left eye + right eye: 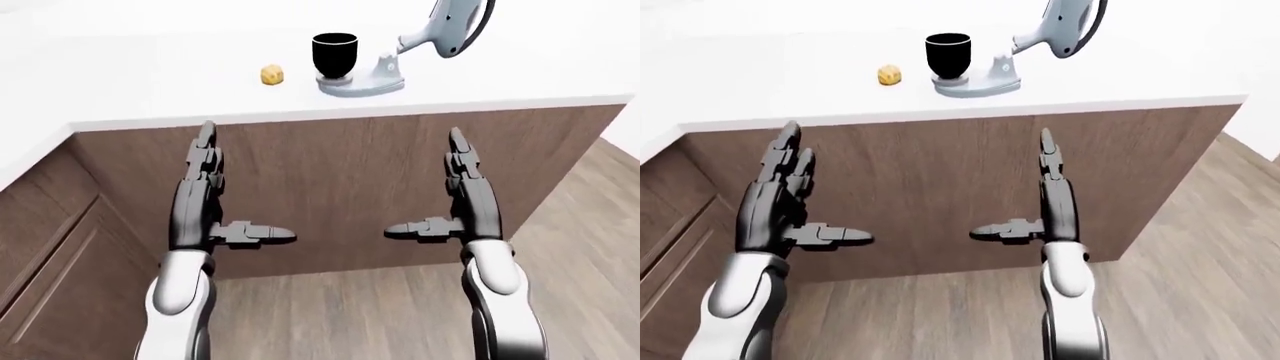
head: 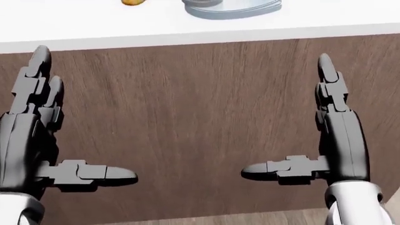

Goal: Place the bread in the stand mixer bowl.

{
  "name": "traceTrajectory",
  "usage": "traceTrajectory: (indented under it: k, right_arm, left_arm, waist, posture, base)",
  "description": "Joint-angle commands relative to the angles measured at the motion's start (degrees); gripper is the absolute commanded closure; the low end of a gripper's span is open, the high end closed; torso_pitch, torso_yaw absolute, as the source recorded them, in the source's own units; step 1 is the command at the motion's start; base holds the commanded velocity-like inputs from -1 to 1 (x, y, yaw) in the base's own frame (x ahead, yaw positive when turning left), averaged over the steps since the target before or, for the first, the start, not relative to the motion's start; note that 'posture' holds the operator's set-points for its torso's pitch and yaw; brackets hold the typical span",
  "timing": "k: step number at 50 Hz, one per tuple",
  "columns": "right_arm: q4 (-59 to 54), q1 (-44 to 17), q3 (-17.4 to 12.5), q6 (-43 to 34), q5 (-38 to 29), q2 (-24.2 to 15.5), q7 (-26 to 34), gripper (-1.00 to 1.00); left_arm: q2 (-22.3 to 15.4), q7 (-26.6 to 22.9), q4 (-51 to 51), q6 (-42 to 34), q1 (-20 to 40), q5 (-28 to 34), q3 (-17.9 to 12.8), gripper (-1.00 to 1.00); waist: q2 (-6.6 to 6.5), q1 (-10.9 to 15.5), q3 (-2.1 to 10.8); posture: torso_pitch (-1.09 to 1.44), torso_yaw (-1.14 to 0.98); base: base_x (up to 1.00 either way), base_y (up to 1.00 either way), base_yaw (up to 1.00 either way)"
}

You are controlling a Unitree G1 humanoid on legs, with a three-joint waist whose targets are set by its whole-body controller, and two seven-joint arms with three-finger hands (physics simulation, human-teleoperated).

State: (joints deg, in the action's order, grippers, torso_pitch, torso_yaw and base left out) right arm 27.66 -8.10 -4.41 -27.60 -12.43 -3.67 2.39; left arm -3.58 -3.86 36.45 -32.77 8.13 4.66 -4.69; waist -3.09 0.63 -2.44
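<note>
Small golden bread chunk (image 1: 271, 74) on white counter (image 1: 120, 90) near its wood-faced edge, just left of black mixer bowl (image 1: 334, 54) on grey stand mixer (image 1: 420, 45). Left hand (image 1: 205, 202), right hand (image 1: 465, 199): fingers spread, empty, below edge.

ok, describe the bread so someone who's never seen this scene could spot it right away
Find the white counter above the brown cabinet front. On it stands a grey stand mixer with a black bowl. In the left-eye view the bread is the small tan lump just left of the bowl, apart from it, the only yellowish thing on the counter.
</note>
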Motion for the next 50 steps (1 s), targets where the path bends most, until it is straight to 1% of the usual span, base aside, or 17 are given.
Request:
traceTrajectory:
  k: [1, 7, 11, 12, 14, 19, 23, 24, 26, 32, 36, 37, 38, 39, 45, 49, 50]
  right_arm:
    - [2.4, -1.3, -0.9, 1.4, -0.2, -0.7, -0.3, -0.98]
    - [2.4, -1.3, -0.9, 1.5, -0.2, -0.7, -0.2, -0.98]
    - [2.3, -1.2, -1.0, 1.7, -0.2, -0.6, -0.3, -0.98]
    - [2.3, -1.2, -0.9, 1.7, -0.2, -0.6, -0.3, -0.98]
    - [2.2, -1.2, -0.9, 1.8, -0.2, -0.6, -0.3, -0.97]
    - [2.3, -1.1, -0.9, 1.8, -0.2, -0.6, -0.3, -0.98]
    - [2.0, -1.0, -1.0, 2.1, -0.1, -0.6, -0.3, -0.98]
    - [2.0, -1.0, -1.0, 2.1, -0.1, -0.6, -0.4, -0.98]
    - [1.9, -1.0, -0.9, 2.2, -0.1, -0.6, -0.4, -0.98]
    - [1.9, -1.0, -0.9, 2.3, -0.1, -0.6, -0.4, -0.98]
    - [1.8, -1.0, -0.9, 2.3, 0.0, -0.5, -0.4, -0.98]
    - [2.1, -1.0, -0.9, 2.0, -0.1, -0.5, -0.4, -0.98]
    - [2.0, -1.0, -0.9, 2.1, -0.1, -0.5, -0.4, -0.98]
    - [2.0, -0.9, -0.9, 2.2, -0.1, -0.5, -0.4, -0.98]
    - [1.9, -1.2, -1.2, 2.1, 0.3, -0.6, -0.4, -0.98]
    - [2.1, -1.3, -1.2, 1.9, 0.3, -0.7, -0.4, -0.98]
    - [2.1, -1.3, -1.3, 1.9, 0.4, -0.7, -0.4, -0.98]
  left_arm:
    - [0.0, 0.0, 2.2, 1.2, 1.3, -0.1, 0.3, -1.00]
    - [0.0, 0.2, 1.9, 1.6, 1.2, -0.1, 0.1, -1.00]
    - [0.0, 0.2, 1.8, 1.9, 0.9, -0.1, 0.3, -1.00]
    - [0.0, 0.1, 1.7, 1.8, 1.1, -0.2, 0.1, -1.00]
    - [0.0, 0.1, 2.2, 1.5, 1.0, -0.1, 0.2, -1.00]
    - [0.0, 0.1, 2.3, 1.6, 0.9, -0.1, 0.2, -1.00]
    - [-0.1, 0.1, 2.1, 1.5, 1.1, -0.2, 0.0, -1.00]
    - [0.0, 0.1, 2.1, 1.6, 1.0, -0.2, 0.1, -1.00]
    - [0.0, 0.1, 2.0, 1.7, 1.0, -0.2, -0.1, -1.00]
    - [0.0, 0.2, 2.0, 1.8, 0.9, -0.3, 0.0, -1.00]
    - [0.0, 0.2, 1.9, 1.9, 0.8, -0.3, 0.0, -1.00]
    - [0.0, 0.2, 2.0, 1.8, 0.8, -0.4, 0.0, -1.00]
    - [0.0, 0.2, 1.9, 1.8, 0.9, -0.4, 0.0, -1.00]
    - [0.0, 0.3, 1.9, 1.8, 1.0, -0.3, 0.0, -1.00]
    - [0.0, 0.3, 1.8, 1.9, 1.0, -0.4, 0.0, -1.00]
    - [-0.1, 0.3, 1.8, 1.7, 1.2, -0.5, -0.1, -1.00]
    - [-0.1, 0.3, 1.9, 1.6, 1.2, -0.5, -0.1, -1.00]
  waist:
    - [-0.56, -0.3, 0.79]
    - [2.54, 0.2, 0.75]
    - [7.63, 0.2, 1.46]
    - [5.33, -0.4, 1.30]
    - [6.26, -0.4, 1.12]
    - [3.62, -0.7, 0.53]
    - [-1.36, -1.2, 1.42]
    - [-1.61, -1.4, 2.13]
    - [-1.09, -0.8, 0.87]
    - [1.92, 0.1, 0.95]
    - [6.69, 0.5, 1.82]
    - [6.81, 0.6, 2.30]
    - [5.77, -0.2, 1.50]
    - [6.42, 0.0, 0.96]
    - [3.49, -0.7, 0.51]
    - [-1.44, -1.2, 1.60]
    - [-1.22, -1.0, 1.90]
  posture:
    - [0.00, 0.00]
    - [0.00, 0.00]
    - [0.00, 0.00]
    - [0.00, 0.00]
    - [0.00, 0.00]
    - [0.00, 0.00]
    - [0.00, 0.00]
    - [0.00, 0.00]
    - [0.00, 0.00]
    - [0.00, 0.00]
    - [0.00, 0.00]
    - [0.00, 0.00]
    - [0.00, 0.00]
    - [0.00, 0.00]
    - [0.00, 0.00]
    - [0.00, 0.00]
    - [0.00, 0.00]
  base:
    - [0.20, 0.00, 0.00]
    - [0.21, 0.00, 0.00]
    - [0.21, 0.00, 0.00]
    - [0.22, 0.00, 0.00]
    - [0.20, 0.00, 0.00]
    - [0.21, 0.00, 0.00]
    - [0.21, 0.00, 0.00]
    - [0.22, 0.00, 0.00]
    - [0.21, 0.00, 0.00]
    - [0.21, 0.00, 0.00]
    - [0.21, 0.00, 0.00]
    - [0.20, 0.00, 0.00]
    - [0.22, 0.00, 0.00]
    - [0.21, 0.00, 0.00]
    - [0.21, 0.00, 0.00]
    - [0.22, 0.00, 0.00]
    - [0.23, 0.00, 0.00]
